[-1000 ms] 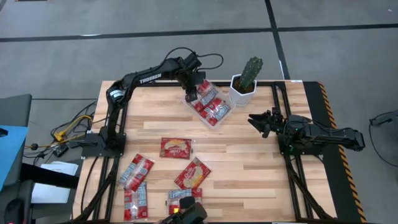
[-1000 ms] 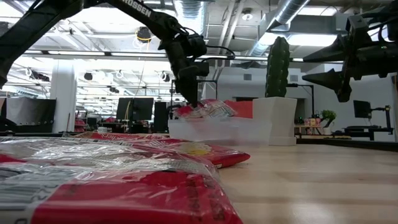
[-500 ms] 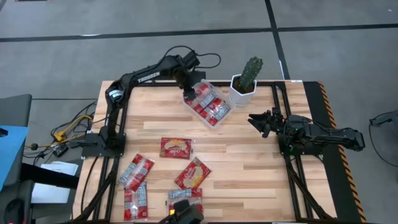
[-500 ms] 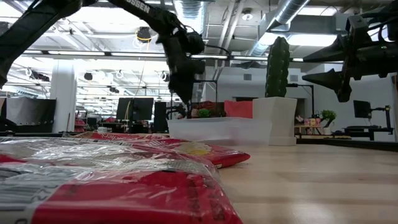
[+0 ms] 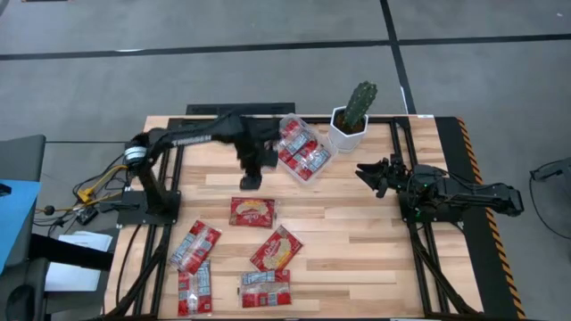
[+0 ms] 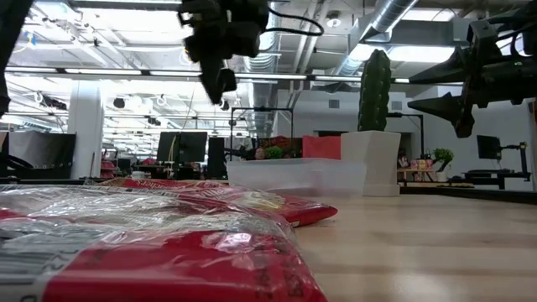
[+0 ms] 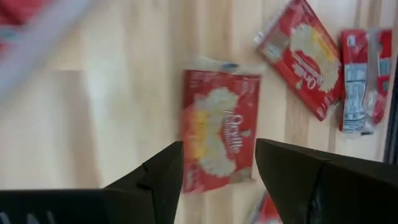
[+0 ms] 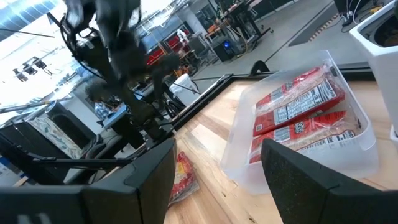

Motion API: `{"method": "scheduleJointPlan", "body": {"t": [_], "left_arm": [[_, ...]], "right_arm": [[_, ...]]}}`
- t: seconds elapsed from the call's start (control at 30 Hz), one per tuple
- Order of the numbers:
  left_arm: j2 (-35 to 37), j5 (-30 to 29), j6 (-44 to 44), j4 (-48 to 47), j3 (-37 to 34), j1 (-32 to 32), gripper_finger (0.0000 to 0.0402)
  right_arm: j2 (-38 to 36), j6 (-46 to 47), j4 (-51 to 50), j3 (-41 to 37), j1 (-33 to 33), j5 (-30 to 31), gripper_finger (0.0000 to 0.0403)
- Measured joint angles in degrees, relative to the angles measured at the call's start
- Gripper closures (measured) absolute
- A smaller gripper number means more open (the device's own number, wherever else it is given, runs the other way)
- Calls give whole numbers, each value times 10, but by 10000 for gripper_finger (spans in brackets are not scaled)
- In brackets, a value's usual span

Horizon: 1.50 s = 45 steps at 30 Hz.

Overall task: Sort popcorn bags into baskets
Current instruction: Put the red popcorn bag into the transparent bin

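The clear basket [image 5: 311, 171] stands at the far middle of the table with red popcorn bags [image 5: 299, 147] lying flat in it, also seen in the right wrist view [image 8: 298, 106]. My left gripper [image 5: 252, 182] hangs open above the bare wood just near-left of the basket; straight below it lies one popcorn bag [image 7: 217, 134], the same bag [image 5: 252, 211] at the table's middle. Several more bags [image 5: 277, 248] lie flat toward the near edge. My right gripper [image 5: 368, 174] waits open at the right, raised off the table.
A white pot with a cactus [image 5: 350, 125] stands right beside the basket's far right corner. Loose bags [image 5: 196, 245] crowd the near left. Bare wood lies between the basket and my right arm [image 5: 464, 194].
My left gripper, shut on a bag over the basket, has opened and let the bag drop into the basket. It has then risen and swung toward the near edge and a little left, tipping down over the bag at the table's middle.
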<state>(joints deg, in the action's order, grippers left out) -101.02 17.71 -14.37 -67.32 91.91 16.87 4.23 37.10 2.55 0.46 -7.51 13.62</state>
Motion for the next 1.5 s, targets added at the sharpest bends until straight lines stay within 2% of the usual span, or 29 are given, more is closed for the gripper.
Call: {"method": "scheduleJointPlan", "body": {"t": [0.2, 0.37, 0.5, 0.77, 0.97, 1.13, 1.27, 1.43, 1.5], "left_arm": [[73, -28, 47, 218, -217, -41, 216], [89, -35, 33, 350, -325, -42, 215], [88, -34, 18, 405, -374, -44, 197], [88, -49, 15, 449, -434, -45, 146], [80, -56, 17, 464, -465, -46, 144], [49, -55, 18, 456, -468, -49, 190], [36, -46, 21, 462, -466, -49, 263], [32, -46, 43, 452, -460, -49, 373], [30, -45, 62, 440, -450, -50, 390]], "right_arm": [[0, -1, 0, 0, 0, 0, 143], [0, -1, 0, 0, -1, 0, 143], [0, -1, 0, 0, -1, 0, 143], [0, 4, 0, 0, -1, 0, 143], [0, 4, 1, 0, -1, 8, 143], [0, 6, 3, 0, -1, 17, 143], [0, 17, 3, 0, -2, 18, 143], [0, 19, 4, 0, -3, 18, 143], [0, 19, 4, 0, -5, 18, 143]]}}
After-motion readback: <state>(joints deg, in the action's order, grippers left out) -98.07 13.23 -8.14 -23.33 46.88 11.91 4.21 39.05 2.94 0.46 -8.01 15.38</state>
